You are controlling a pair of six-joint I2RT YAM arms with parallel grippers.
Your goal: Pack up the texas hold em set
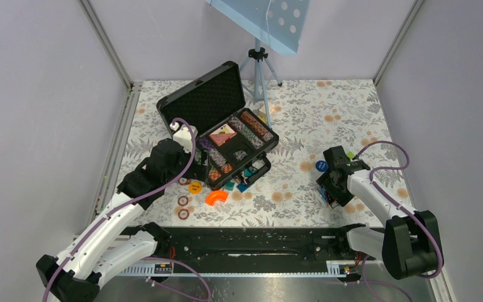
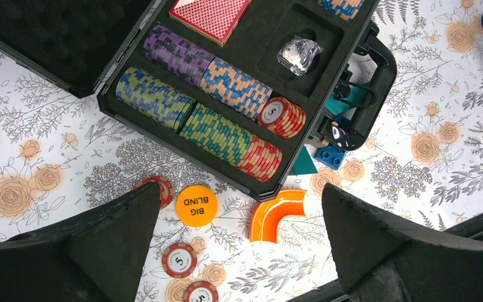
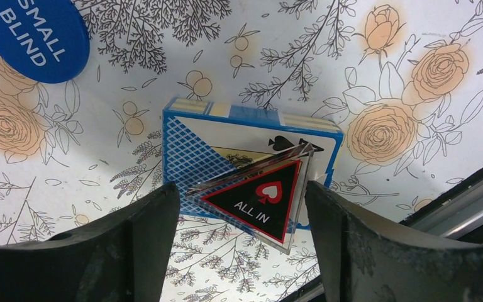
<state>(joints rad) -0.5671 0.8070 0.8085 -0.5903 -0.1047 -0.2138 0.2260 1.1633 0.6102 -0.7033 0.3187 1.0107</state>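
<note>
The black briefcase [image 1: 196, 104] lies open at the table's middle left, showing rows of striped chips [image 2: 226, 129] and a red deck [image 2: 210, 17]. My left gripper [image 1: 179, 165] is open and empty and hovers at the case's near left corner [image 2: 239, 189]. Below it lie the orange BIG BLIND button [image 2: 196, 205] and red loose chips [image 2: 179, 260]. My right gripper [image 1: 330, 189] is low at the right. In the right wrist view [image 3: 242, 185] it is closing on a clear triangular ALL IN plaque [image 3: 261, 201], tilted over the blue deck [image 3: 195, 148]. A blue SMALL BLIND button [image 3: 34, 38] lies beside it.
An orange curved piece [image 2: 277, 214] lies at the case's front corner. Teal and blue blocks [image 2: 330, 156] sit by the case handle [image 2: 377, 82]. A tripod [image 1: 259, 69] stands behind the case. The black rail [image 1: 251, 242] runs along the near edge.
</note>
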